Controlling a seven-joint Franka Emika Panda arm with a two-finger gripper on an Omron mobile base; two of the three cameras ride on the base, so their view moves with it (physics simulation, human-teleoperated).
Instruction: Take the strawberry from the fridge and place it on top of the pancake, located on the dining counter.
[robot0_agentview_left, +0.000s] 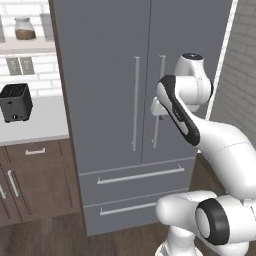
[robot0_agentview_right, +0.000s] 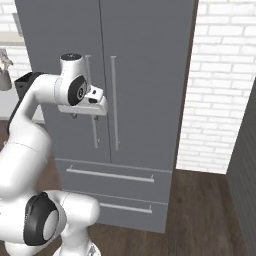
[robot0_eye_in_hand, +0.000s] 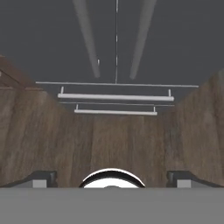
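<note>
The tall grey fridge (robot0_agentview_left: 115, 100) (robot0_agentview_right: 145, 75) (robot0_eye_in_hand: 116, 39) stands right before me with both doors shut, so the strawberry is hidden. Two slim bar handles (robot0_agentview_left: 136, 102) run down beside the centre seam, and both bottom drawers (robot0_agentview_left: 135, 176) (robot0_eye_in_hand: 116, 97) are shut. My gripper (robot0_agentview_left: 159, 116) (robot0_agentview_right: 84, 117) (robot0_eye_in_hand: 112, 179) hangs in front of the doors at handle height and points down at the floor. It is open, its fingertips (robot0_eye_in_hand: 41, 178) wide apart with nothing between them. The pancake and the dining counter are out of view.
A black toaster (robot0_agentview_left: 15, 102) sits on a white counter (robot0_agentview_left: 45, 122) left of the fridge, above brown cabinets (robot0_agentview_left: 35, 180). A white brick wall (robot0_agentview_right: 220, 100) stands on the fridge's right. Wooden floor (robot0_agentview_right: 200, 210) lies in front.
</note>
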